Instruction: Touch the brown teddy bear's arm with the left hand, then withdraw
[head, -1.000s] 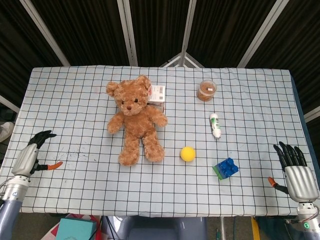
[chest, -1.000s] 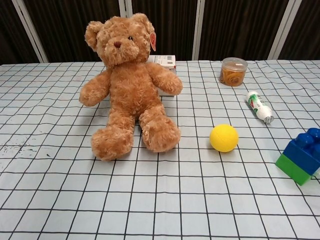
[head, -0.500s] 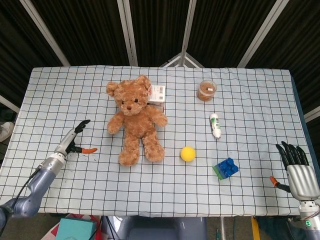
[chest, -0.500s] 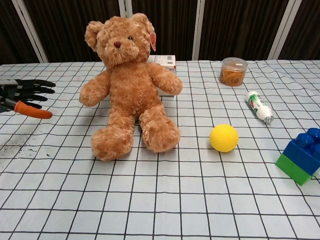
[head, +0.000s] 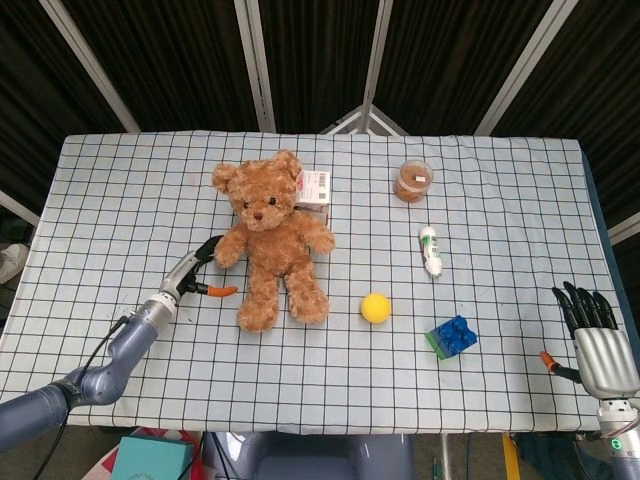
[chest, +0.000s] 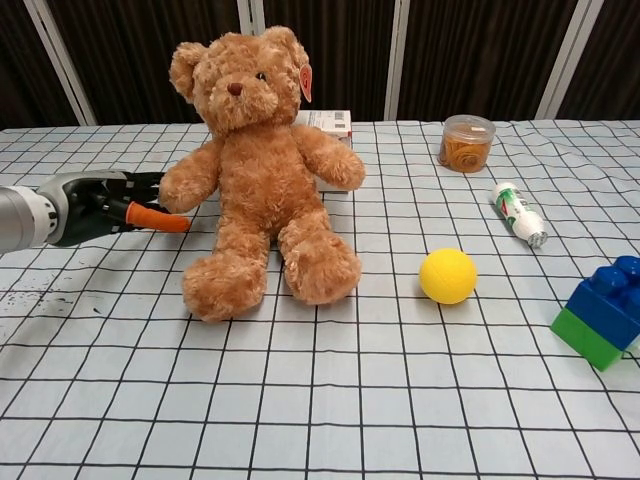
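Step in hand: reach toward bear's arm. Teddy bear (head: 272, 238) sits toward table's (head: 120, 180) far-left part. Left hand (head: 192, 272) empty, fingers spread, fingertips just beside bear's arm (chest: 190, 178); contact uncertain. Next: short forward nudge, then pull back. Right hand (head: 597, 340) spread, empty, at near-right corner.

The brown teddy bear (chest: 262, 160) sits upright at the far left of the checked tablecloth (chest: 330, 400), legs stretched toward the near edge. The left hand (chest: 105, 205) reaches in from the left, its dark fingers (chest: 145, 182) at the end of the bear's arm (chest: 190, 178); actual contact cannot be told. Its orange-tipped thumb (chest: 157, 219) points right, below that arm. A white box (chest: 328, 122) lies behind the bear. To the right stand a lidded jar (chest: 466, 142), a white tube (chest: 518, 214), a yellow ball (chest: 447, 276) and a blue-and-green block (chest: 603, 324) at the right edge.
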